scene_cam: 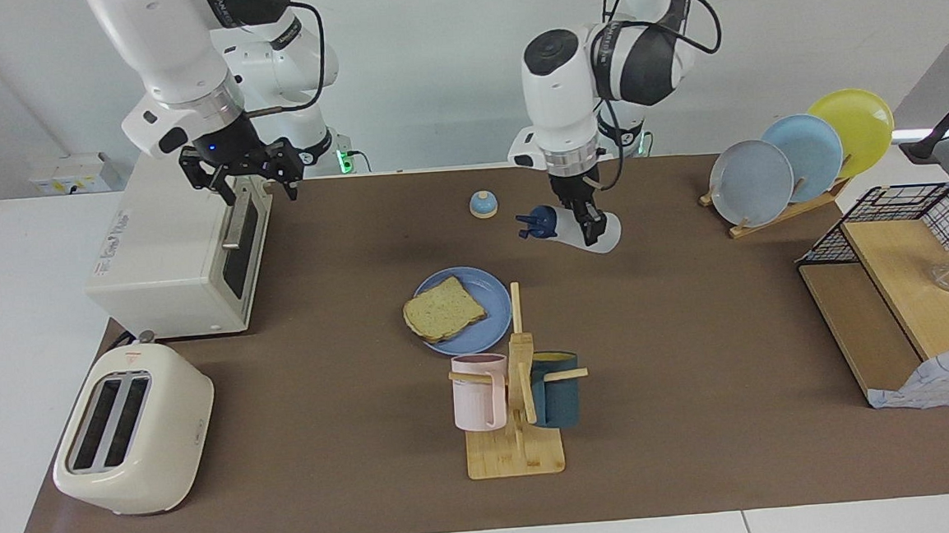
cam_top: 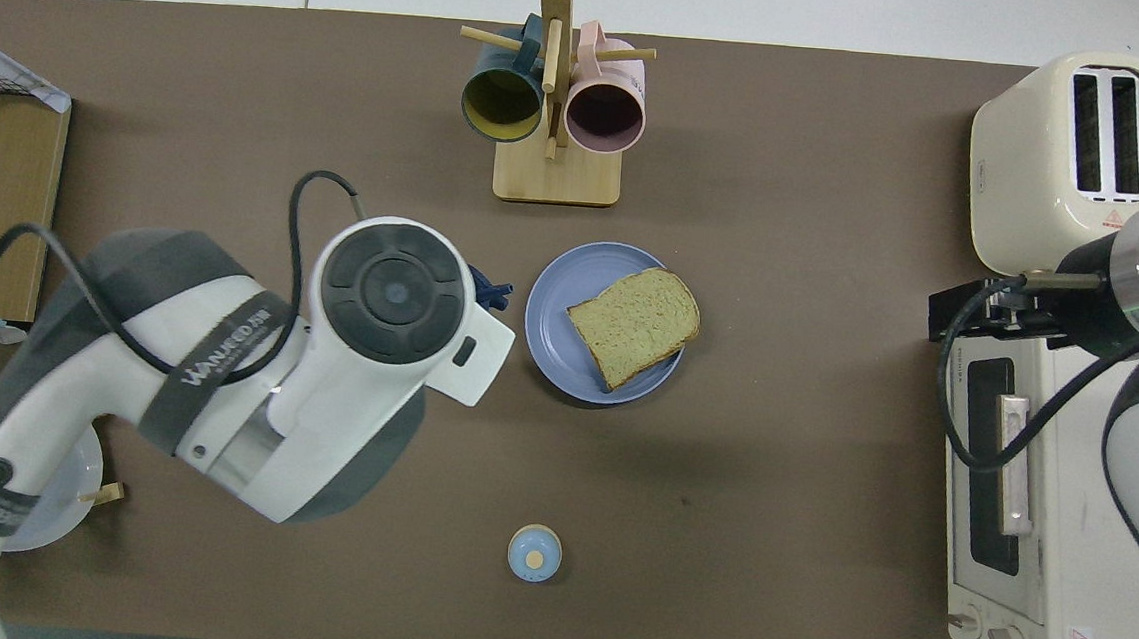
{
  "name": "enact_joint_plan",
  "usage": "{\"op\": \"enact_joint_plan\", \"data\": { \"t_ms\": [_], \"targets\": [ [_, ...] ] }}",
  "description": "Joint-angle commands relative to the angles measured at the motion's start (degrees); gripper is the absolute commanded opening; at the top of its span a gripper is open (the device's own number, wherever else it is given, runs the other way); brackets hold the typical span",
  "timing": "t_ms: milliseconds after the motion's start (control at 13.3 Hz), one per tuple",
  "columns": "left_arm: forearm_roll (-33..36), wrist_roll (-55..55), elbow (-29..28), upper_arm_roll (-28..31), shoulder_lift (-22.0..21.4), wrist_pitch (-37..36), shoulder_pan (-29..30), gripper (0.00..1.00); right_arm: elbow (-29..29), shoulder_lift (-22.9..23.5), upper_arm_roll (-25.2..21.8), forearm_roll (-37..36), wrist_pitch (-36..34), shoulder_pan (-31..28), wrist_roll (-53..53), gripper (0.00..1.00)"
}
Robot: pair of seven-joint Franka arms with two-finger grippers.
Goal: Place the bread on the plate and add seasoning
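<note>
A band [cam_top: 226, 361] on the left arm [cam_top: 175, 372] read "WANJEED"; a red warning triangle [cam_top: 1115, 214] marked the toaster [cam_top: 1032, 161].

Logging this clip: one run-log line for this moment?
bread: on plate | left gripper: shut on seasoning bottle, lying tipped | right gripper: open, over toaster oven, moving

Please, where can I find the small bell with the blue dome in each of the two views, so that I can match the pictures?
Facing view: the bell stands in the upper middle, on the brown mat, nearer to the robots than the plate.
Overhead view: the bell stands in the lower middle, again nearer to the robots than the plate.
Shared landmark: the blue plate with the bread on it.
</note>
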Motion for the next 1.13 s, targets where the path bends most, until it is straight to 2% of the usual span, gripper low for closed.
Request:
{"op": "enact_joint_plan", "data": {
  "t_ms": [0, 150, 376, 451, 751, 827, 902, 977, 1052],
  "targets": [
    [5.0, -3.1, 7.4, 0.5, 5.8, -7.3, -3.8, 0.00, 3.5, 4.2, -1.9, -1.2, -1.2, -0.1, -4.2, 1.00],
    [9.1, -3.3, 11.2, 0.6, 10.8, -11.3, -6.5, 0.00, 5.7, 5.2, -2.5, -1.3, -1.5, -0.1, -5.0, 1.00],
    [13.6, -5.0, 21.2, 1.1, 22.5, -18.3, -10.0, 0.00, 5.7, 4.5, -2.8, -1.1, -1.8, -0.1, -5.1, 1.00],
    [15.0, -5.0, 23.4, 1.0, 24.2, -19.7, -10.0, 0.00, 5.0, 3.3, -3.7, -1.0, -1.8, 0.1, -5.2, 1.00],
    [21.8, -5.0, 23.6, 0.9, 24.9, -22.5, -11.6, 0.00, 2.0, 1.1, -4.3, -0.9, -3.6, 0.9, -6.9, 1.00],
    [22.5, -5.0, 23.9, 1.1, 26.4, -23.1, -11.6, 0.00, 2.0, 1.1, -4.3, -0.9, -2.9, 0.6, -8.3, 1.00],
    [24.4, -5.0, 26.9, 1.2, 31.5, -25.7, -12.2, 0.00, 2.1, 1.3, -4.4, -0.9, -1.2, 0.6, -10.2, 1.00],
    [25.1, -5.0, 33.9, 2.0, 38.0, -29.0, -12.9, 0.00, 2.0, 1.3, -4.7, -0.9, -0.1, 0.6, -10.6, 1.00],
    [25.4, -4.7, 38.1, 3.8, 41.1, -31.3, -12.8, 0.00, 2.0, 1.3, -4.7, -0.9, 0.0, 0.6, -10.5, 1.00]
  ]
}}
